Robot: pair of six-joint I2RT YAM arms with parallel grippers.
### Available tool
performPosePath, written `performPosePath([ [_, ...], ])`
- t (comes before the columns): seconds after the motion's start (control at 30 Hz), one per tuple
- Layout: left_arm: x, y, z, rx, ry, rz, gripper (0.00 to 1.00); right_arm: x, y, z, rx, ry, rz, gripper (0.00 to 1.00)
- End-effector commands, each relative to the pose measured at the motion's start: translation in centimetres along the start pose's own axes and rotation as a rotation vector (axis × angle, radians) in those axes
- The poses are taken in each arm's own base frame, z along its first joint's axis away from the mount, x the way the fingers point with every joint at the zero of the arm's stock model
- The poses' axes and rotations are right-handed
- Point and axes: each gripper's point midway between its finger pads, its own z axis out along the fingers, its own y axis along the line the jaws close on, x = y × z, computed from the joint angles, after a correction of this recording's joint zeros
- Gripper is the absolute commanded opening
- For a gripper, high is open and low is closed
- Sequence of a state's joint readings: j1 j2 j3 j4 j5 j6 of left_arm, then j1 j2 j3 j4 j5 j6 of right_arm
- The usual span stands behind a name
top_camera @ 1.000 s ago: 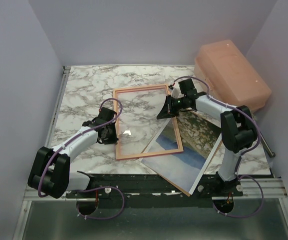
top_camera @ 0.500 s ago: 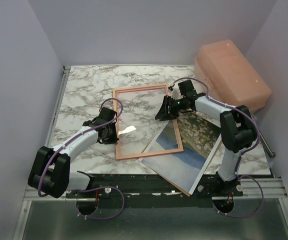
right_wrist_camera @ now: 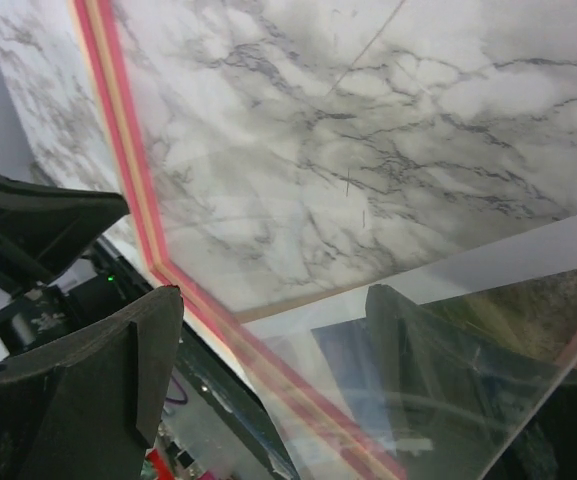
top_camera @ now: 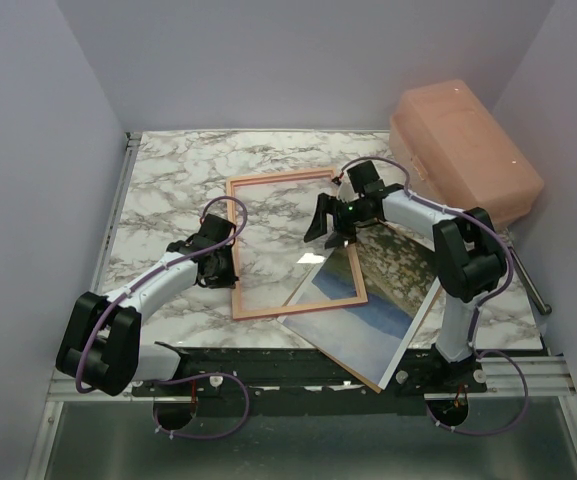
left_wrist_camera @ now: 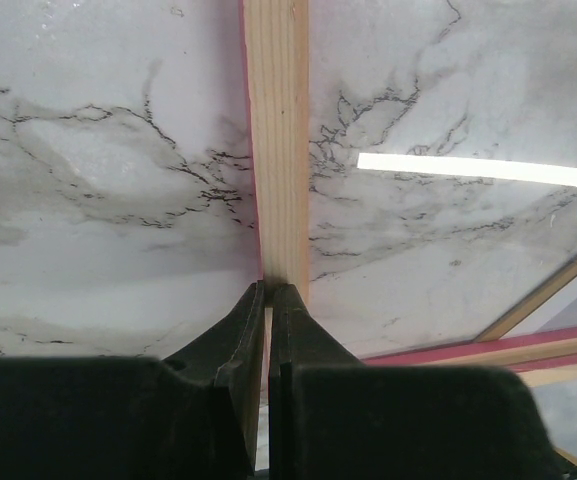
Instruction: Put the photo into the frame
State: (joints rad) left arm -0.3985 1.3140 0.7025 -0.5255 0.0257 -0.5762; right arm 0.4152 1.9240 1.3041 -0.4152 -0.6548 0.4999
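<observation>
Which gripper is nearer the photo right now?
Right. The right gripper hovers open beside the upper corner of the photo; the left gripper is clamped on the opposite rail of the frame, well away.

Marble-patterned bench (top_camera: 168, 190) seen, white with grey veining. Peach translucent plastic box (top_camera: 465, 145) set at far right corner, close to right wall. Thin dark rod (top_camera: 534, 292) laid by right bench edge. Lilac walls (top_camera: 298, 60) seen on 3 sides.
</observation>
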Motion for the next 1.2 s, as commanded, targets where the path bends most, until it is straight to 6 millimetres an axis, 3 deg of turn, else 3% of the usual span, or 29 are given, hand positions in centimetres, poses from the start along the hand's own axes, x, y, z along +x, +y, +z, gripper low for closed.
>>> performPosePath([
  [0.0, 2.0, 1.2, 0.9, -0.054, 0.07, 0.023, 0.07, 0.4, -1.8, 0.6, 0.127, 0.013, 0.002, 0.83],
  [0.33, 1.8, 1.4, 1.0, -0.076, 0.059, 0.029, 0.07, 0.2, -3.5, -0.6, 0.27, -0.025, -0.006, 0.93],
  [1.17, 2.0, 1.5, 1.0, -0.093, 0.064, 0.041, 0.07, 0.5, -3.8, -3.7, 0.384, -0.058, -0.023, 0.94],
])
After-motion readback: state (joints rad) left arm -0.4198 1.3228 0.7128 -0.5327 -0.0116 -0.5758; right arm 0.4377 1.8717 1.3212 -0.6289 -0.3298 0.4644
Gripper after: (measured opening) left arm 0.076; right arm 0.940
